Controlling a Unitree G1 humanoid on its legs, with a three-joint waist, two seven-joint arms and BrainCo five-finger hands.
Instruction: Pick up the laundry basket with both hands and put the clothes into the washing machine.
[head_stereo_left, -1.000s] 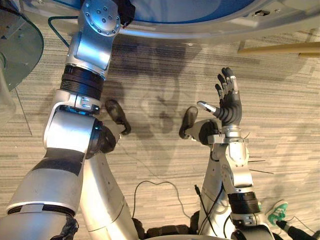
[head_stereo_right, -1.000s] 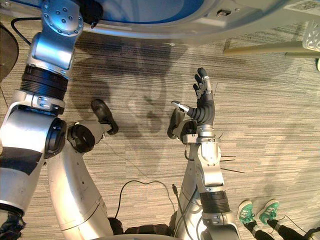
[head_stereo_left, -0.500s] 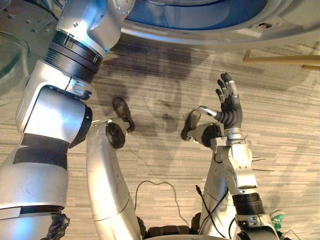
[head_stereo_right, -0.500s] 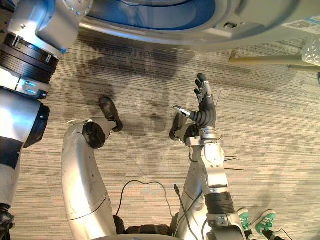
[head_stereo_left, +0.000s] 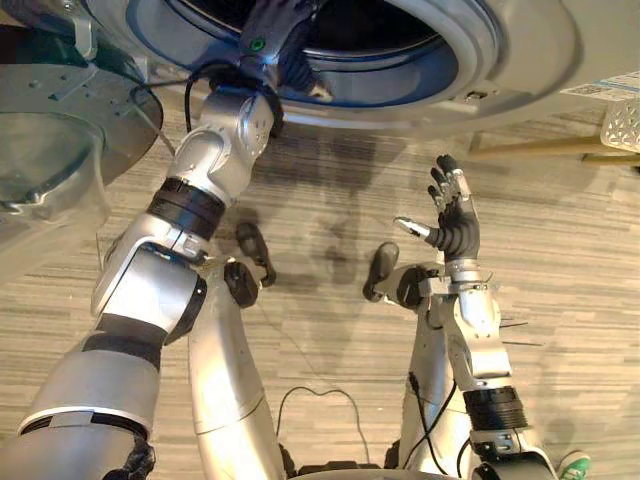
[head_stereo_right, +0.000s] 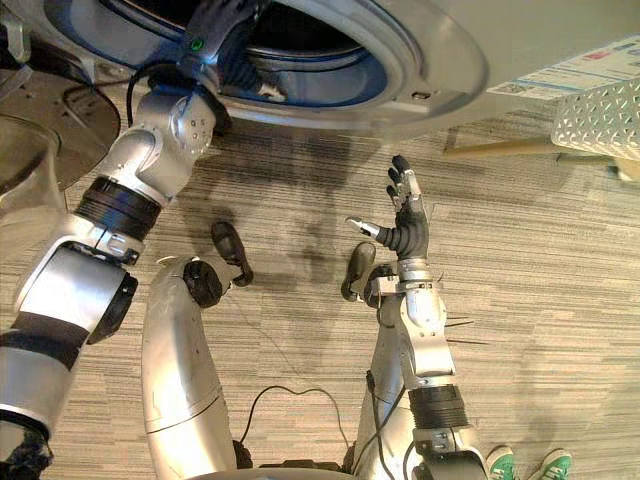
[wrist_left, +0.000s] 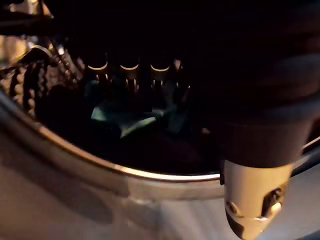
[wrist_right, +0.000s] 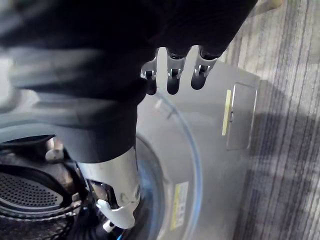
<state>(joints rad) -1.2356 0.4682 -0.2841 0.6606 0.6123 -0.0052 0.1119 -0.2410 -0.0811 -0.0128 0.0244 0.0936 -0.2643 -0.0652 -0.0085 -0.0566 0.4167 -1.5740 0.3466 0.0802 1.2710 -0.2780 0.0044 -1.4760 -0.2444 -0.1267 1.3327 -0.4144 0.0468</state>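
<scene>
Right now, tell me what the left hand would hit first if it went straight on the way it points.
The left hand is in the washing machine opening, pointing into the drum. Straight on it would probably meet the dark and teal clothes lying there first, though depth is unclear.

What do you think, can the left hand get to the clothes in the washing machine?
Probably yes. The left hand is inside the open mouth of the washing machine, and its wrist view shows its fingers close to the clothes, nothing between. Whether they touch is unclear.
</scene>
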